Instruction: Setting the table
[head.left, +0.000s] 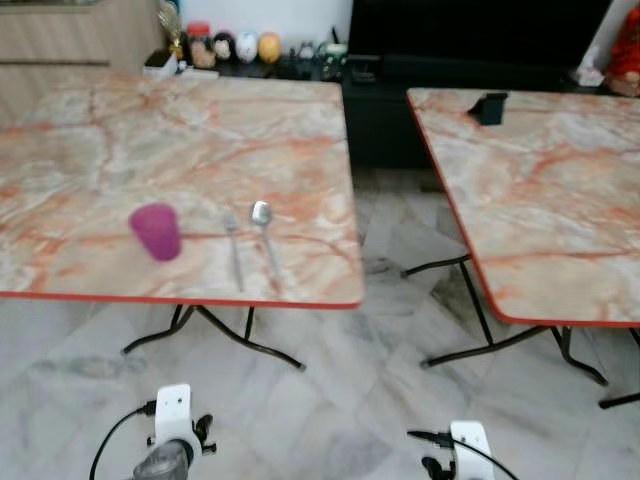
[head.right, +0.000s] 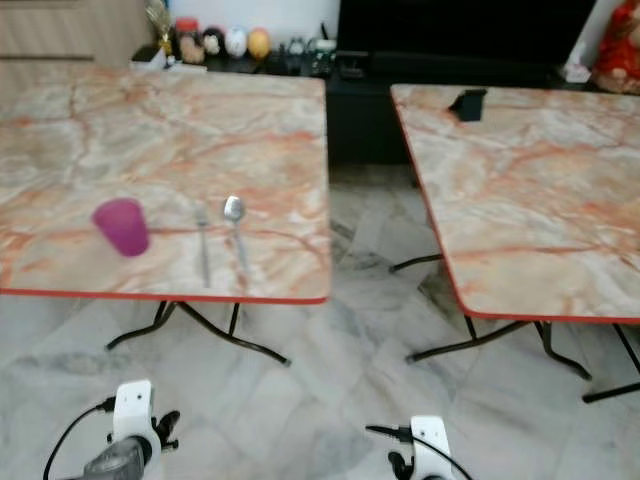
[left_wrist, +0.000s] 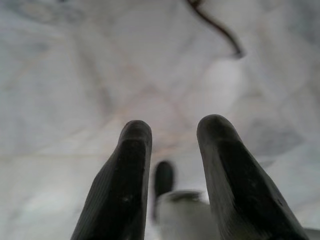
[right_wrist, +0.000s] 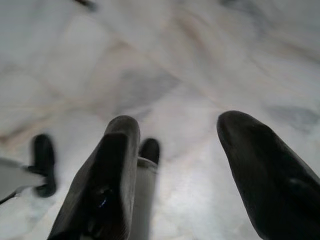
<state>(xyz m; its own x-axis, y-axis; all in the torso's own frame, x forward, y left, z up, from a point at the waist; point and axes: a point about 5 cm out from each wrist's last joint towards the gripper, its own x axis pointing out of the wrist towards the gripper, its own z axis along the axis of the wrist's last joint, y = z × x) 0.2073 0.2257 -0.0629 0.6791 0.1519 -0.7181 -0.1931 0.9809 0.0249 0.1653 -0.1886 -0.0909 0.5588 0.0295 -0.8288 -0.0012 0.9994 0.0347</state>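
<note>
The robot stands back from two marble-patterned worktops, the left worktop (head.left: 200, 130) at eleven o'clock and the right worktop (head.left: 540, 200) at two o'clock, with a strip of tiled floor (head.left: 390, 330) between them. On the left worktop, near its front edge, a purple cup (head.left: 156, 231) stands with a fork (head.left: 234, 250) and a spoon (head.left: 265, 235) lying just beside it toward three o'clock; fork and spoon lie roughly parallel and close, though the blur leaves it unclear whether they touch. A small dark object (head.left: 487, 106) sits at the far end of the right worktop. Both arms hang low: the left pincer (left_wrist: 172, 135) and the right pincer (right_wrist: 177, 132) point at the floor, each with its fingers apart and holding nothing. The risk, as it looks from here, lies in the cutlery sitting so near the red edge: a careless reach could nudge the spoon or fork off, or tip the light cup. The worktops' outer sides are cut off, the shelf figures (head.left: 235, 45) at twelve o'clock are too blurred to identify, and the dark object cannot be made out.
</note>
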